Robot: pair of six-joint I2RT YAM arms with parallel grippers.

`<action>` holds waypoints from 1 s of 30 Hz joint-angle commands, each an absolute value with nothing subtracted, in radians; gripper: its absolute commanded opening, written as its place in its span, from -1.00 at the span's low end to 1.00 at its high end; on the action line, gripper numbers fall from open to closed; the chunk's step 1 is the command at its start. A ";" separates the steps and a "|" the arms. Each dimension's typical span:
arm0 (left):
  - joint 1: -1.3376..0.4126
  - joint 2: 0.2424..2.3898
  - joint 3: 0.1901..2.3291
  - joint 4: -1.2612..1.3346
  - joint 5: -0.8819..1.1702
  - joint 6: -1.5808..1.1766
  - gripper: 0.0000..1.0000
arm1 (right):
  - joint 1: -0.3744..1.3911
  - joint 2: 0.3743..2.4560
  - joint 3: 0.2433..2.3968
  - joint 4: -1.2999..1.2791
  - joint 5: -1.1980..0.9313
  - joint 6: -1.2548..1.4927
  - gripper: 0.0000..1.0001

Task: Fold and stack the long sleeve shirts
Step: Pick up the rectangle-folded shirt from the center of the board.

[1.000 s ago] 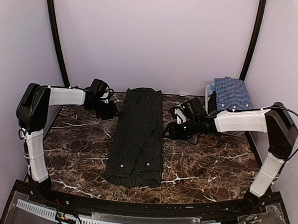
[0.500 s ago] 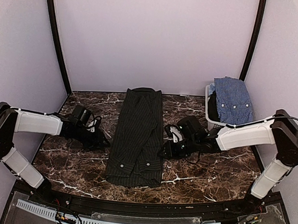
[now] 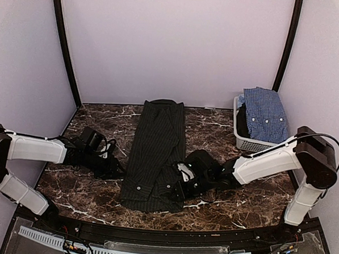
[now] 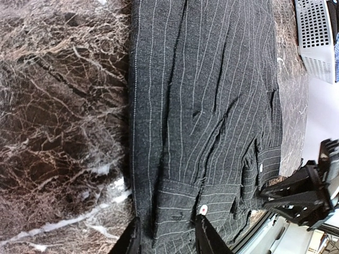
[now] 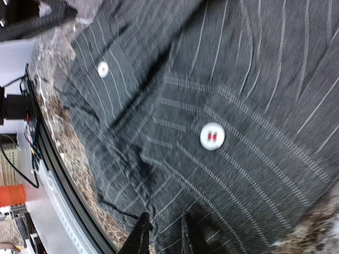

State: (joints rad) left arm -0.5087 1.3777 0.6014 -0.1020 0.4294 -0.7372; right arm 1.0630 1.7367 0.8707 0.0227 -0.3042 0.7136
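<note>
Left gripper [image 4: 167,239]: jaws apart, astride the near-left edge of the black pinstripe shirt [image 3: 157,152].
Shirt axis: we see it run far-to-near, lying between the two grippers.
Right gripper [image 5: 162,235]: on the near-right corner; jaws narrow over the cloth, but we cannot tell if they pinch it.
Blue check shirt [image 3: 264,112]: draped on the basket [image 3: 249,145], far right.

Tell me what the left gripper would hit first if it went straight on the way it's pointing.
The black shirt. The left gripper points at the shirt's near-left edge, its fingers apart either side of the cloth. Probably contact almost at once, though depth is unclear.
</note>
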 commanded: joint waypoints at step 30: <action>-0.523 1.409 0.525 -0.101 0.527 -0.716 -0.25 | 0.934 1.610 0.678 0.160 -0.331 0.832 -0.08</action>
